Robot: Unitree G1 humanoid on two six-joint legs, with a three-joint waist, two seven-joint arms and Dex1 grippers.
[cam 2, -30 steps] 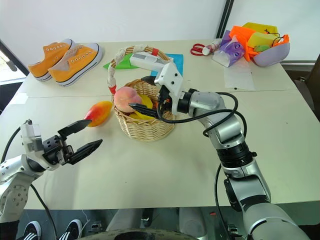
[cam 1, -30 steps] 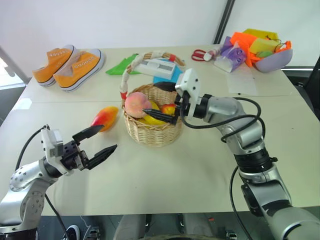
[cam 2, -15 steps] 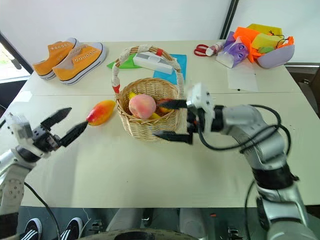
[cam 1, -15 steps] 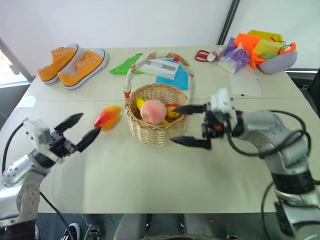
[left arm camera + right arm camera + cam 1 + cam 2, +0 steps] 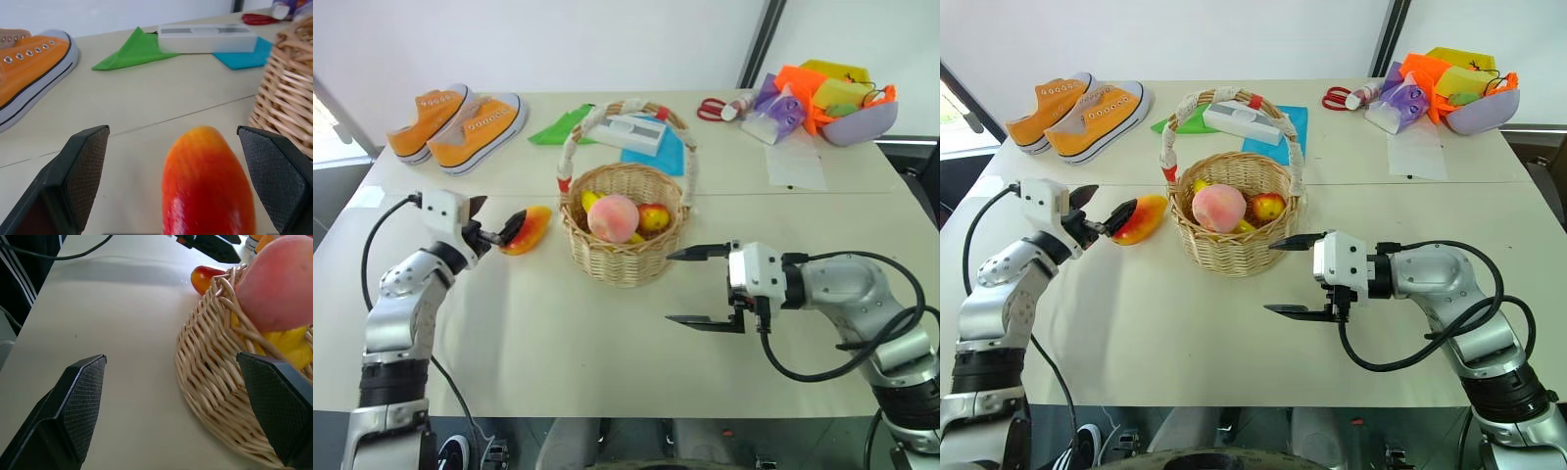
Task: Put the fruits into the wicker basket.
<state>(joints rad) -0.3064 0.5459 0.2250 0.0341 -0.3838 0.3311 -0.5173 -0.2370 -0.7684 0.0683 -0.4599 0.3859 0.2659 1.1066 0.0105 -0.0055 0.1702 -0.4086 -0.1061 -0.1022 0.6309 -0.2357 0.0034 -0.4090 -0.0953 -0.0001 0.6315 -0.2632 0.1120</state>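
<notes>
Reaching in from the 9 o'clock side of the table (image 5: 1234, 352), the left gripper (image 5: 176, 171) has advanced over the last second until its two spread fingers are lined up with the mango (image 5: 208, 183), still short of it and neither yet pressing it. A second ago this gripper hung well short of the fruit; now the mango lies just ahead of the open jaws, on the tabletop, just beside the wicker basket (image 5: 1231, 245) at the basket's 9 o'clock. Over the same interval the right gripper (image 5: 1295, 276) has drawn back out of the basket to its 4 o'clock, where it hovers empty with fingers wide apart. The peach (image 5: 1219, 208) now rests in the basket, with a small red-and-yellow fruit (image 5: 1268, 207) at its 3 o'clock and yellow pieces beneath. By this reading the right arm's delivery is complete and the mango is the last fruit outside; the step in hand is closing on it. The orange sneakers (image 5: 1077, 113), at 11 o'clock, play no part.
</notes>
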